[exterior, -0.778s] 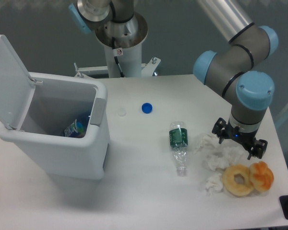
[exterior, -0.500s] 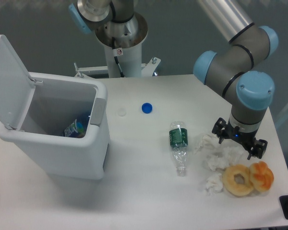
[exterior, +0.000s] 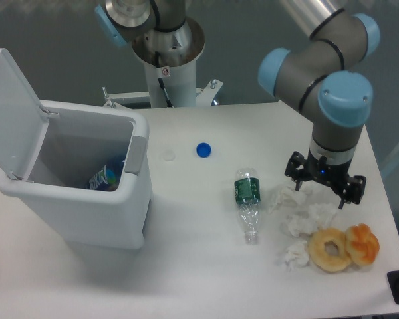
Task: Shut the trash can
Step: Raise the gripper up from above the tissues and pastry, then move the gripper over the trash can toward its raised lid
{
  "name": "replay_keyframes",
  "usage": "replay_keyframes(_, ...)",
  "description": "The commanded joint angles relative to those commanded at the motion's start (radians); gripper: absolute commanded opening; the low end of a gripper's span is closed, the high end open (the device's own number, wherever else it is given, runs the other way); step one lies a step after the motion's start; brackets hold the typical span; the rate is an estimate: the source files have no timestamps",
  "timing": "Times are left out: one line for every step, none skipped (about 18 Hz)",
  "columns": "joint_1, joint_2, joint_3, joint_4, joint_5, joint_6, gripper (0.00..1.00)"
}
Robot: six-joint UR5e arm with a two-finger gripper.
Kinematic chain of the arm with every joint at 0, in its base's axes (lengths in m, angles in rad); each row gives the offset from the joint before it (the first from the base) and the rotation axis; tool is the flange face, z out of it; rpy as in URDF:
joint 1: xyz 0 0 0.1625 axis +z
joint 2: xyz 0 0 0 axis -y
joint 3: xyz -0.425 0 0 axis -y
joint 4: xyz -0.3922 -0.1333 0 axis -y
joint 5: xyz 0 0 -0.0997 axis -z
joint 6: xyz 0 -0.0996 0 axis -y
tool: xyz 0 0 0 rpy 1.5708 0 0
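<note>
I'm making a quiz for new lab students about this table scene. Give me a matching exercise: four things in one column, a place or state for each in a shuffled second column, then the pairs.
Things:
1. trash can
2. plastic bottle
3. blue cap
4. gripper

Places or states:
A. open, above the crumpled tissues
B. lying on its side, mid-table
C. lid raised, at the left
D. alone on the table between trash can and plastic bottle

Pairs: 1-C, 2-B, 3-D, 4-A
</note>
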Motion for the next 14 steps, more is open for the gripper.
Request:
replay_keyframes(-0.011, 0.017, 0.000, -0.006, -0.002, -0.037, 1.00)
replay_keyframes(-0.021, 0.028, 0.000, -0.011, -0.005, -0.077, 1.00)
replay_keyframes(-0.026, 0.038, 0.000, -0.017, -0.023, -0.112, 1.00)
replay_keyframes(-0.029, 0.054, 0.000, -0.024, -0.053, -0.143, 1.00)
replay_keyframes(-0.028, 0.071, 0.000, -0.032, -0.086, -0.170, 1.00)
replay_keyframes(-0.029, 0.087, -0.003, -0.041, -0.116, -0.204, 1.00)
replay_keyframes(-0.031, 0.107, -0.003, -0.044, -0.138, -0.254, 1.00)
replay_keyframes(-0.035, 0.123, -0.005, -0.046, -0.155, -0.311, 1.00)
replay_keyframes(-0.051, 0.140, -0.005, -0.048, -0.173, -0.362, 1.00)
replay_keyframes(-0.063, 0.152, -0.009, -0.051, -0.193, -0.405, 1.00)
replay_keyframes(-0.077, 0.167, -0.009, -0.058, -0.207, -0.446, 1.00)
replay_keyframes(-0.090, 0.187, -0.009, -0.070, -0.215, -0.492, 1.00)
replay_keyframes(-0.103, 0.204, -0.009, -0.081, -0.219, -0.540, 1.00)
replay_keyframes(-0.123, 0.215, -0.009, -0.086, -0.224, -0.597, 1.00)
